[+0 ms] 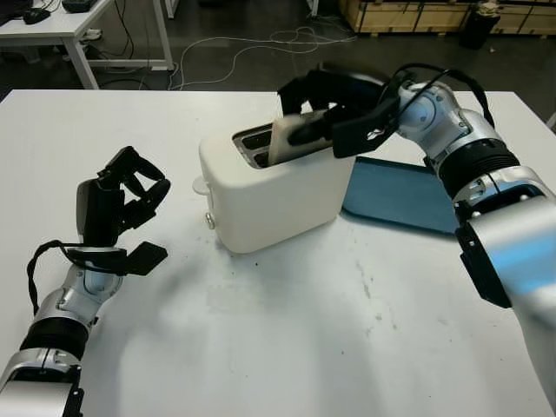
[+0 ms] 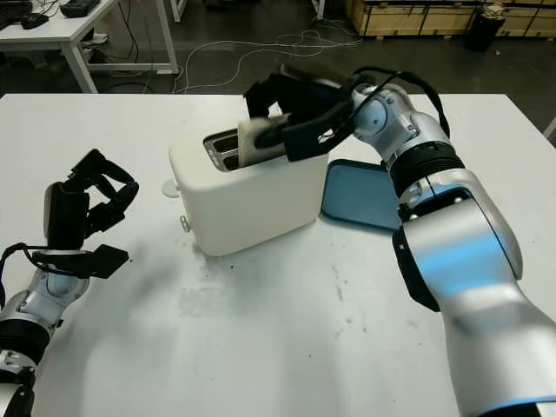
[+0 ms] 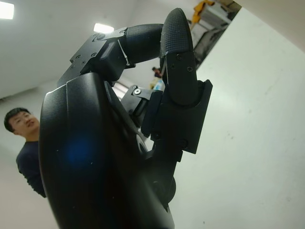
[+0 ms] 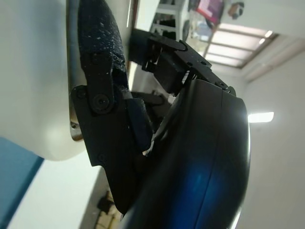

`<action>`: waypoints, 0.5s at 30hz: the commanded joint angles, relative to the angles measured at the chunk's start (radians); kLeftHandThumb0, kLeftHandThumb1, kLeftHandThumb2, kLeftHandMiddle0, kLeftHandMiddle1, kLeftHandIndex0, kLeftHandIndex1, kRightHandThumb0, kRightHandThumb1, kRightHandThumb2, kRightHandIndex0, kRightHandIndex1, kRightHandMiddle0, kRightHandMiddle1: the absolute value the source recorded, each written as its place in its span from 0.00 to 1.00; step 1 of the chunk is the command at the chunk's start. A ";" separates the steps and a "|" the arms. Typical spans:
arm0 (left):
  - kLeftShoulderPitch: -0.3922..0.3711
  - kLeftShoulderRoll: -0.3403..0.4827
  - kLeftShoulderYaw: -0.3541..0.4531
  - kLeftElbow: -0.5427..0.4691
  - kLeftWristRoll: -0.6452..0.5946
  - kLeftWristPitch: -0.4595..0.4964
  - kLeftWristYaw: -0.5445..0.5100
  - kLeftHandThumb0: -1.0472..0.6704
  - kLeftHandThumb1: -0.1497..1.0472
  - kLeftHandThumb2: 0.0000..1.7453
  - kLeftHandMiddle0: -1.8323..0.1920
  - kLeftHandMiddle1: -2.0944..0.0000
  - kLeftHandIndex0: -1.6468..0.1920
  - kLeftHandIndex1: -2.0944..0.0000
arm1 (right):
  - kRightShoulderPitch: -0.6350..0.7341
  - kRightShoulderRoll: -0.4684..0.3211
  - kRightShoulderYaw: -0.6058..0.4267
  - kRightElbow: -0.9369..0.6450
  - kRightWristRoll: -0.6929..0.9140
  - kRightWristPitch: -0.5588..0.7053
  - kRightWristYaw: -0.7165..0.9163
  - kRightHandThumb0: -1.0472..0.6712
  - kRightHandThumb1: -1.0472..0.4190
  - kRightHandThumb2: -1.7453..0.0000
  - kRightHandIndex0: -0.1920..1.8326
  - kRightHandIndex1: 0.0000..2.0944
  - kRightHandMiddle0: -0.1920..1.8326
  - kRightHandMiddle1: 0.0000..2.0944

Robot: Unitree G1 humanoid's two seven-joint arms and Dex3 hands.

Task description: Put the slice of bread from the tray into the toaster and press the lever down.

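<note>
Now bread slice (image 1: 285, 139) gripped by right hand (image 1: 334, 113), over toaster (image 1: 278, 195) slot

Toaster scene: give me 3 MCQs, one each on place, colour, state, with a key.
1. Where is the slice of bread?
A. flat on the tray
B. standing partly in a slot on top of the toaster
C. on the table in front of the toaster

2. What colour is the tray?
A. blue
B. red
C. yellow

3. What is the left hand doing?
A. pressing the lever
B. gripping the bread
C. holding nothing, fingers curled, over the table to the left of the toaster

Key: 1 B, the right hand holds the slice upright with its lower end in the white toaster. 2 A, the tray beside the toaster is blue. 3 C, the hand is well apart from the toaster.
</note>
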 commanded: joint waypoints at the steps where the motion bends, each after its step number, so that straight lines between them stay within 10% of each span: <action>1: 0.008 0.002 -0.006 0.004 -0.002 -0.008 -0.002 0.00 0.89 0.26 0.53 0.17 0.65 0.22 | -0.014 -0.015 0.011 -0.019 -0.014 -0.018 -0.005 0.02 0.09 0.89 0.24 0.31 0.42 0.09; 15: 0.015 -0.001 -0.004 -0.004 -0.008 0.000 -0.007 0.00 0.89 0.26 0.52 0.17 0.64 0.22 | -0.037 -0.033 -0.013 -0.044 0.011 0.016 0.017 0.02 0.09 0.94 0.10 0.21 0.28 0.00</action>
